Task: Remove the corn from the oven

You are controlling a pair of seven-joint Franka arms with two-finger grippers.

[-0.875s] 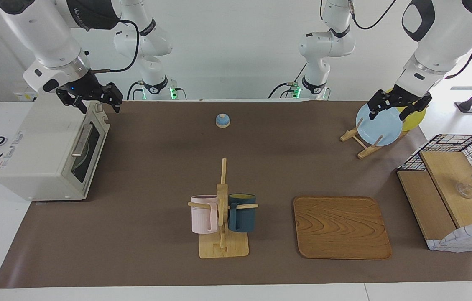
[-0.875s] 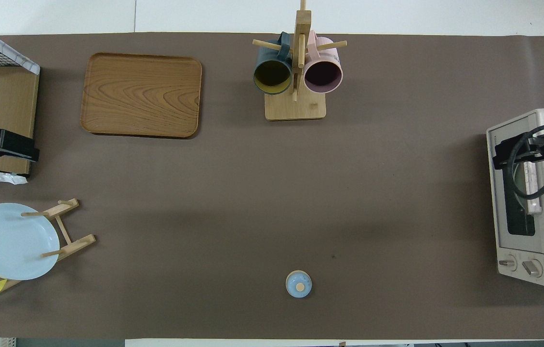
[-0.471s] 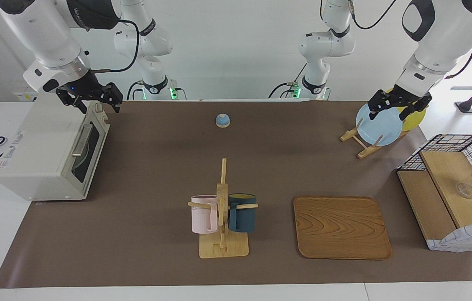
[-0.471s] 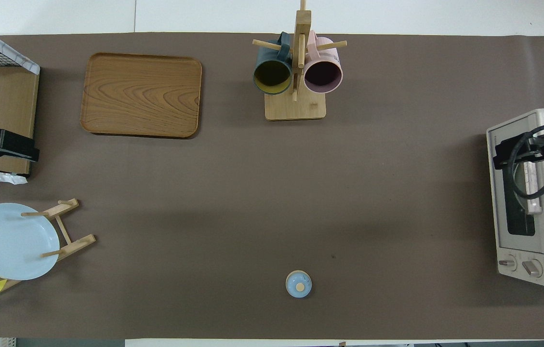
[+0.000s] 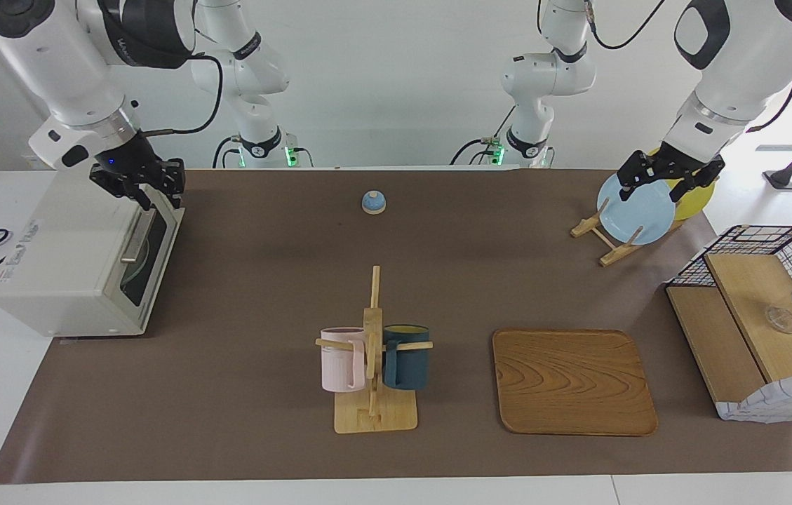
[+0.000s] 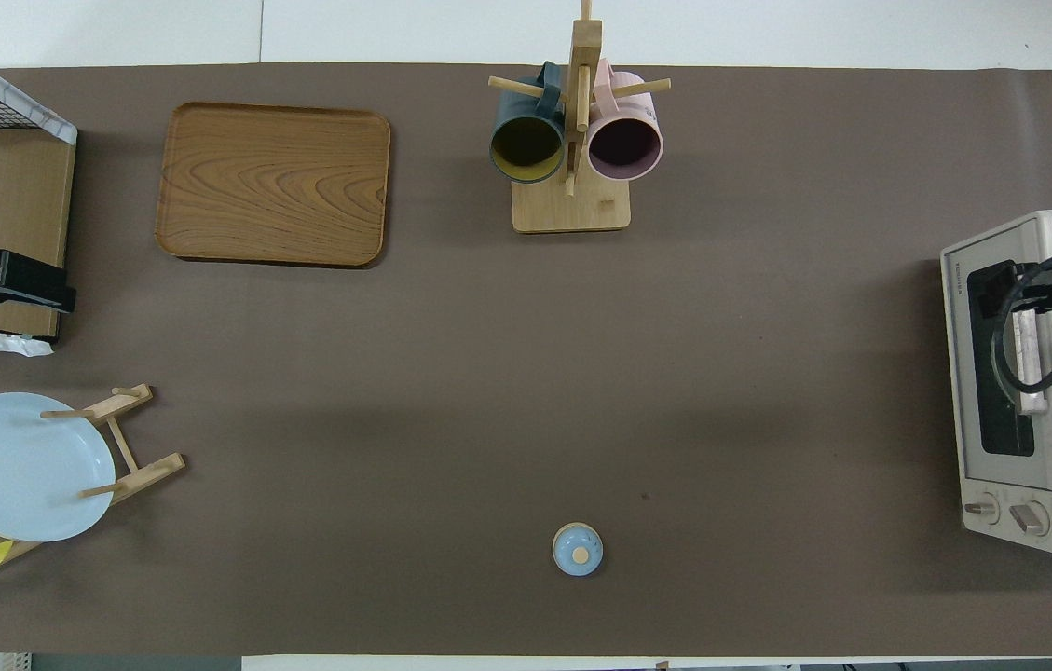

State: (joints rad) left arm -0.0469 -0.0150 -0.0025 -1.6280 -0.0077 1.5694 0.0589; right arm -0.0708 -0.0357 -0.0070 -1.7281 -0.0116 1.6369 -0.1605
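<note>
A: Right gripper (image 5: pixel 154 195) status?
B: At the top edge of the oven (image 5: pixel 80 256) door, by the bar handle (image 5: pixel 137 234). Fingers narrowed, can't tell if they pinch anything.
A: Oven door?
B: Shut. Corn not visible through the glass.
A: Left gripper (image 5: pixel 669 181)?
B: Fingers spread, hovering near the blue plate (image 5: pixel 634 212) on its rack, waiting.

Bright, even light fills both views; daylight washes out the facing view's upper right corner. Shadows on the brown mat (image 5: pixel 262 280) are soft and faint. Focus is sharp throughout.
</note>
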